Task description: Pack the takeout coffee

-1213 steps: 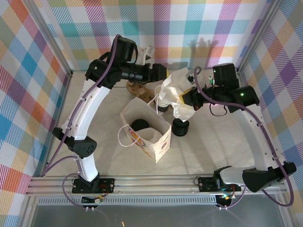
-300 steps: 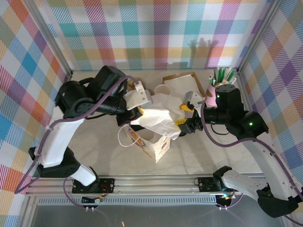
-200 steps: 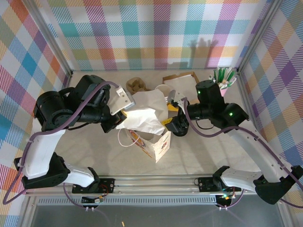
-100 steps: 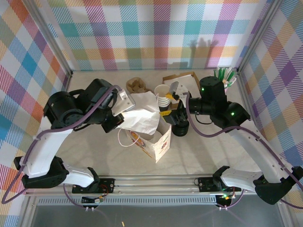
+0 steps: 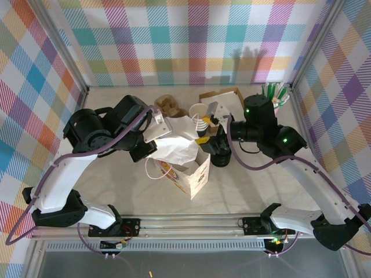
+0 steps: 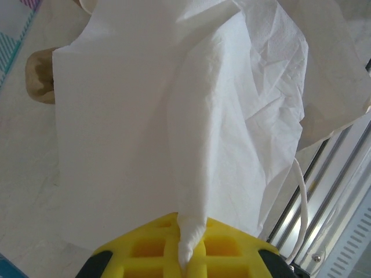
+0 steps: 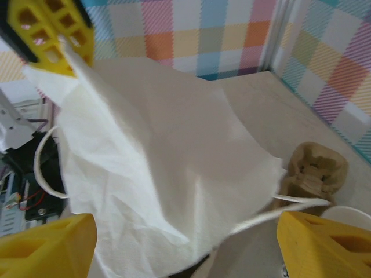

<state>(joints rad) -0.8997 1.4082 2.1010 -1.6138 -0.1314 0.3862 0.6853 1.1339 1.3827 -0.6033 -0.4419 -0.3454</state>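
L fingers [image 6: 145, 252] clenched on white napkin [image 6: 145, 116] corner, hanging it over paper bag [image 5: 194, 174] mouth, prob. to tuck inside. R fingers [image 7: 49, 243] released, spread wide facing sheet.

A white napkin [image 5: 174, 145], pinched by the left gripper [image 6: 184, 243], hangs over the mouth of the paper bag [image 5: 191, 176] and blocks the way in from above. Stacked cups [image 5: 199, 113] and black lids [image 5: 221, 157] crowd its far right side; bare table [image 5: 249, 191] lies open to the right and in front.
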